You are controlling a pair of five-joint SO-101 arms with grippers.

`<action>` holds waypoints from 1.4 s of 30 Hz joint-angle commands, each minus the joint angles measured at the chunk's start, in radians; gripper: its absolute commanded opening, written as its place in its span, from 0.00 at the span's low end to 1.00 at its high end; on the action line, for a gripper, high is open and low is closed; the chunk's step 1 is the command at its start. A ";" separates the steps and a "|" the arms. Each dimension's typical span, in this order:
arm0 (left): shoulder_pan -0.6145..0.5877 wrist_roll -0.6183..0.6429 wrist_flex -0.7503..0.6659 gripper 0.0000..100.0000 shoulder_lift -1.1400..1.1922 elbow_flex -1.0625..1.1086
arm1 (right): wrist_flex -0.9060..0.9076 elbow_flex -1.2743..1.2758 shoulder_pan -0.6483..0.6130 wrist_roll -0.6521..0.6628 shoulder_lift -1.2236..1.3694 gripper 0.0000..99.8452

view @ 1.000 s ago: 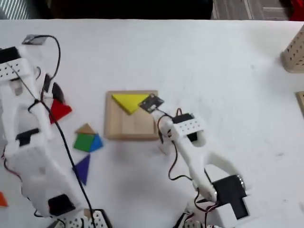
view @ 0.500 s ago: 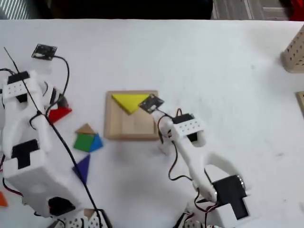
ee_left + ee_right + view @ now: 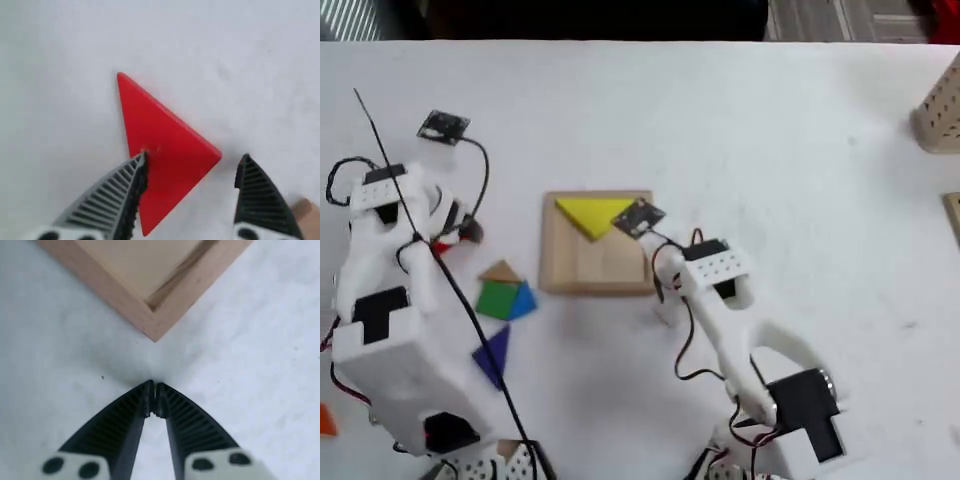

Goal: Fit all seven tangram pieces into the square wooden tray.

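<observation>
- The white tabletop (image 3: 770, 130) carries the square wooden tray (image 3: 548, 262), with a yellow triangle (image 3: 590, 213) in its far part.
- The left pincer (image 3: 192, 161) gapes wide and empty astride the flat red triangle (image 3: 160, 135), one finger over its edge and the other just past its corner.
- The right pincer (image 3: 154, 390) is closed on nothing, near the tray's corner.

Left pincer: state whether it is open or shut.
Open: the left pincer has fingers apart, one over the red triangle, one beyond its corner.

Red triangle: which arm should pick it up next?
Left. The left gripper is open over the red triangle; the right gripper is shut, empty, beside the tray corner.
</observation>
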 commanded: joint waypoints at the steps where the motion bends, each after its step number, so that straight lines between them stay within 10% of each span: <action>1: -0.012 0.028 -0.152 0.29 -0.041 0.080 | -0.008 0.002 -0.008 0.040 -0.045 0.02; 42: -0.064 -0.031 -0.341 0.33 0.246 -0.021 | -0.005 0.002 -0.010 0.048 -0.042 0.02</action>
